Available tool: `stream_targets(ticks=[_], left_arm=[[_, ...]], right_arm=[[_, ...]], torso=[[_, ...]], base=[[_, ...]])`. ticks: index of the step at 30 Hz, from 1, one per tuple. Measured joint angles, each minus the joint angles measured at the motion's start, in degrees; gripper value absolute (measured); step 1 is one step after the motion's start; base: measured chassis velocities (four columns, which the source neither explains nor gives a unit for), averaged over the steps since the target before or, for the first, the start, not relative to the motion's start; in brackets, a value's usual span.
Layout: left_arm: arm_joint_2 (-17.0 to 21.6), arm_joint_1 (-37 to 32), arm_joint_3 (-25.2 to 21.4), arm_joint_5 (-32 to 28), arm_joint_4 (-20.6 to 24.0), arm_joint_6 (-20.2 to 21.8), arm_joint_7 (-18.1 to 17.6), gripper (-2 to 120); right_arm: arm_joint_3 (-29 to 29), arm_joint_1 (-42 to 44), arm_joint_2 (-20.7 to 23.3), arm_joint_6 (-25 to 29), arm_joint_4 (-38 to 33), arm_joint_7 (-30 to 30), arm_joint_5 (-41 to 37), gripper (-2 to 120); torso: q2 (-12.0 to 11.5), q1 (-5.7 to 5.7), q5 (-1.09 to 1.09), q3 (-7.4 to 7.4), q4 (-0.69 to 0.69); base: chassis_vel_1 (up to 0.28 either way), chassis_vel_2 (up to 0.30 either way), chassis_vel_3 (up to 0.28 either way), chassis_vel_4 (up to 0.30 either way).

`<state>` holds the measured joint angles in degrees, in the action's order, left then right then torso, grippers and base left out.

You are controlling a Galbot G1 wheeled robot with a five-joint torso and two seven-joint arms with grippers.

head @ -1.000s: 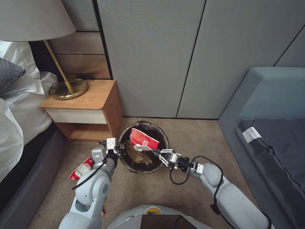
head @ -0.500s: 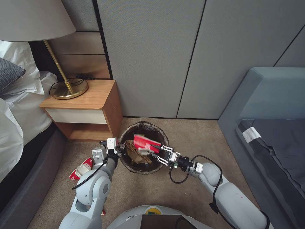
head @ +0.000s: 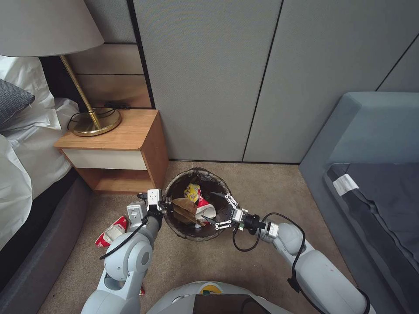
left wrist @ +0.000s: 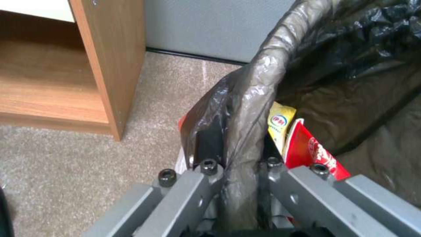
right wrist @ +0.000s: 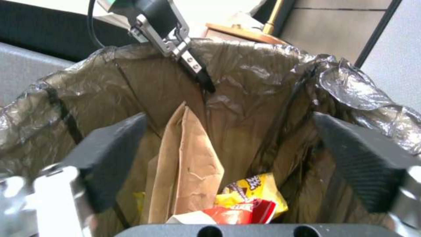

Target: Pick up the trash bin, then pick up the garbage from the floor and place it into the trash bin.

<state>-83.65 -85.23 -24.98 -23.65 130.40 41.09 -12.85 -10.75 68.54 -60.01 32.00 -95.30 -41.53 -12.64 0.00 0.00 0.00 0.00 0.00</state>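
**Browns, reds and yellows in my bin**

The dark brown-black glossy bag (right wrist: 245, 85) lining my round trash bin (head: 197, 233) shines olive where light hits it. Inside lie a flat tan-brown paper bag (right wrist: 186, 164), a crumpled yellow snack wrapper (right wrist: 252, 191) with red lettering, and a red-and-white wrapper (head: 204, 208). On the beige carpet (head: 244, 261) beside my left arm lies another red-and-white wrapper (head: 111, 232). My right hand (head: 214, 208) has black pads on silver metal.

Left gripper (left wrist: 239, 184) clamps trash bin (left wrist: 259, 95) rim.
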Motion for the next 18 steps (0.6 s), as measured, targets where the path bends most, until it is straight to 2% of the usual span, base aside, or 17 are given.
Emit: stream_targets(ticks=[1, 2, 7, 10, 13, 14, 15, 16, 18], left_arm=[[0.0, 0.0, -0.01, 0.0, 0.0, 0.0, 0.01, 2], [0.0, 0.0, -0.02, 0.0, 0.0, 0.0, 0.01, 2], [-0.01, 0.01, -0.02, -0.01, 0.0, 0.0, 0.05, 0], [0.01, 0.0, -0.17, 0.01, -0.07, -0.11, 0.07, 0], [0.01, -0.13, -0.14, 0.11, -0.18, -0.37, 0.2, 0], [0.01, -0.13, -0.14, 0.11, -0.18, -0.37, 0.2, 0], [0.1, -0.25, -0.18, 0.29, -0.2, -0.44, 0.25, 0], [0.16, -0.3, -0.18, 0.34, -0.21, -0.47, 0.29, 0], [0.18, -0.32, -0.19, 0.36, -0.21, -0.48, 0.3, 0]], right_arm=[[0.0, -0.02, -0.01, 0.0, 0.01, 0.0, 0.0, 97], [0.01, -0.03, -0.04, 0.0, 0.01, 0.0, 0.0, 99], [0.07, -0.09, -0.11, 0.0, -0.02, 0.13, 0.01, 100], [0.17, 0.23, -0.27, -0.06, -1.69, 2.5, 0.01, 100], [-0.65, 1.29, -1.81, -1.04, -7.0, 11.28, 1.97, 100], [-0.65, 1.29, -1.81, -1.04, -7.0, 11.28, 1.97, 100], [-1.61, 2.5, -3.68, -2.54, -10.04, 20.43, 4.87, 100], [-2.01, 3.19, -4.34, -3.74, -11.35, 23.97, 5.77, 100], [-2.21, 3.57, -4.6, -4.35, -11.96, 25.55, 6.13, 100]], torso=[[0.0, 0.0, 0.0, 0.0, 0.0], [0.0, 0.0, 0.0, 0.0, 0.0], [0.0, 0.0, 0.0, 0.0, 0.0], [0.0, 0.0, 0.0, 0.0, 0.0], [0.0, 0.0, -0.01, 0.0, 0.0], [0.0, 0.0, -0.01, 0.0, 0.0], [0.0, 0.0, -0.01, 0.0, 0.01], [0.0, 0.0, 0.0, 0.0, 0.01], [0.0, 0.0, 0.0, 0.0, 0.01]], base=[[0.0, 0.0, 0.0, 0.0], [0.0, 0.0, 0.0, 0.0], [0.0, 0.0, 0.0, 0.0], [0.0, 0.0, 0.0, 0.0], [0.0, 0.0, 0.0, 0.0], [0.0, 0.0, 0.0, 0.0], [0.0, 0.0, 0.0, 0.0], [0.0, 0.0, 0.0, 0.0], [0.0, 0.0, 0.0, 0.0]])
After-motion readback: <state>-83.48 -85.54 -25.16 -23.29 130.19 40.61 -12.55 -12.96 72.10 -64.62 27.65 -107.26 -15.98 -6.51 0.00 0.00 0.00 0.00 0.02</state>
